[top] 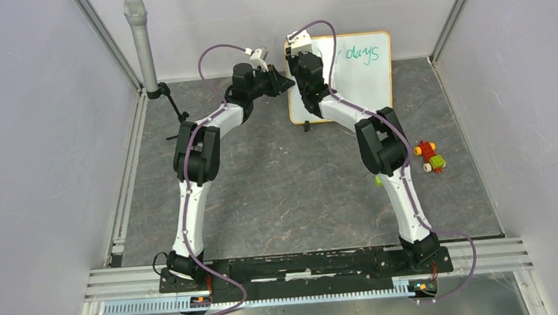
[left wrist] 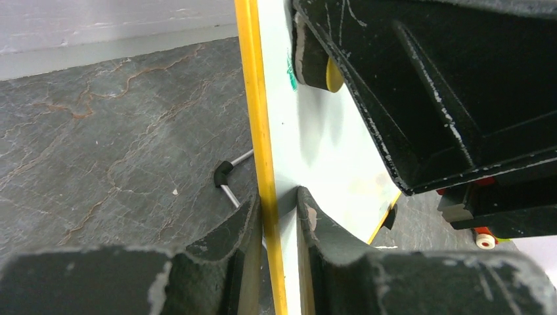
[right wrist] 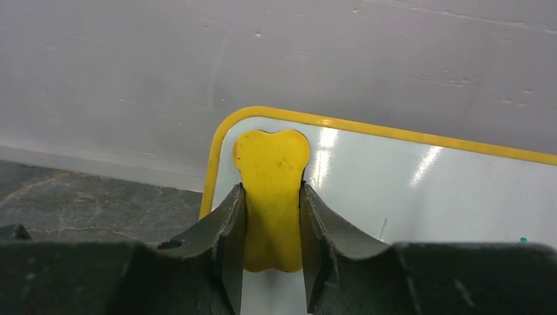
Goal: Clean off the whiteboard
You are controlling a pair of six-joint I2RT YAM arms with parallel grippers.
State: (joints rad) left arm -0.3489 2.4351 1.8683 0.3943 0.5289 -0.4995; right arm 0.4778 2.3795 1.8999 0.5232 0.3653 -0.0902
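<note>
The whiteboard [top: 363,75] stands at the back of the table, white with an orange frame, teal writing at its upper right. My left gripper [top: 285,78] is shut on the board's left edge; in the left wrist view its jaws straddle the frame [left wrist: 263,164]. My right gripper [top: 296,51] is shut on a yellow bone-shaped eraser [right wrist: 272,197] and presses it against the board's upper left corner [right wrist: 223,131]. The eraser also shows in the left wrist view [left wrist: 315,65], touching a teal mark.
A grey microphone [top: 143,44] on a stand is at the back left. Red, yellow and green toy bricks [top: 430,157] lie at the right, and a small green piece [top: 377,181] by the right arm. Grey walls close in on three sides.
</note>
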